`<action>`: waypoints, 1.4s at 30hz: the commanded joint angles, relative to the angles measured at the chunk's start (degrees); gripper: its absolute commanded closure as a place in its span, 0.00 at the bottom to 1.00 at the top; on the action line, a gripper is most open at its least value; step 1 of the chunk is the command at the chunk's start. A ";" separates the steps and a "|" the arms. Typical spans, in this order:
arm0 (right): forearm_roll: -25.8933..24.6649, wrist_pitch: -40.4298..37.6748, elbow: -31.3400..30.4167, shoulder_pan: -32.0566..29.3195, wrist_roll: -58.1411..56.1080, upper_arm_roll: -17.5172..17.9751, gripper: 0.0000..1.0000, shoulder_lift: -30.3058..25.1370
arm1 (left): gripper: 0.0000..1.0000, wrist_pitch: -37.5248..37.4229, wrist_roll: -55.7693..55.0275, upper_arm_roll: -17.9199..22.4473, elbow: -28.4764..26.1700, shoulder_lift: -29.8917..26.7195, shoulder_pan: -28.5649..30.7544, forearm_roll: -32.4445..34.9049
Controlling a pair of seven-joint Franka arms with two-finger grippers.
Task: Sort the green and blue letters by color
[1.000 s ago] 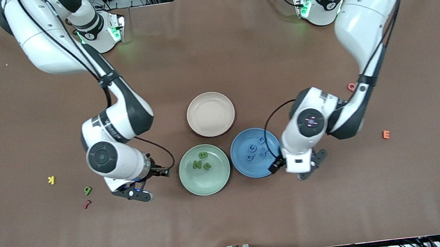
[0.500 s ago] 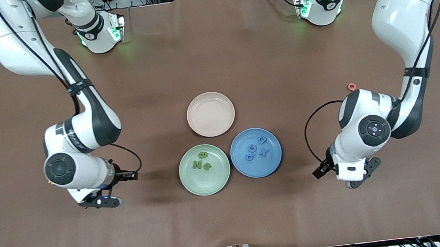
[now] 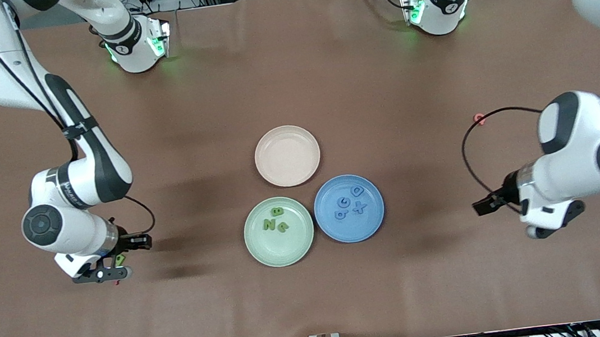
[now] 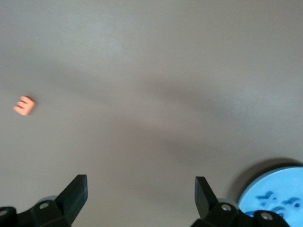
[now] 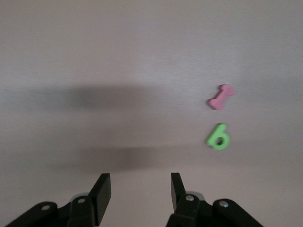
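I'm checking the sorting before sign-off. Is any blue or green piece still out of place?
Yes. One green piece still lies on the bare table toward the right arm's end, beside a small dark red piece, not in the green plate. The right tool hangs open over the table near it. The blue plate holds four blue pieces.

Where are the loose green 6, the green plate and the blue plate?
green 6 (image 5: 218, 136): right wrist view, on its round loop.
green plate (image 3: 263, 246): front view, bare floor near its rim.
blue plate (image 3: 366, 226): front view, bare floor below its letters.
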 commanded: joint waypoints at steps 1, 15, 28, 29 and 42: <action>-1.55 2.26 -3.63 -3.14 -4.28 0.91 0.41 -2.50 | 0.00 -0.78 4.65 0.44 -4.74 -4.67 0.43 -0.26; -2.52 8.15 -3.72 -7.63 -11.93 0.82 0.42 0.49 | 0.00 3.97 36.39 42.46 -21.88 -26.73 -25.32 -24.61; -3.31 13.43 -3.81 -8.51 -11.93 0.82 0.45 3.66 | 0.00 2.57 37.10 42.99 -25.58 -38.16 -25.32 -24.26; -3.31 13.77 -3.72 -8.51 -11.93 0.82 0.45 3.83 | 0.00 2.57 37.19 42.99 -25.57 -38.95 -25.24 -24.26; -5.68 17.12 -4.34 -8.60 -11.93 0.29 0.49 5.68 | 0.00 1.95 41.66 42.37 -21.09 -43.96 -24.71 -20.74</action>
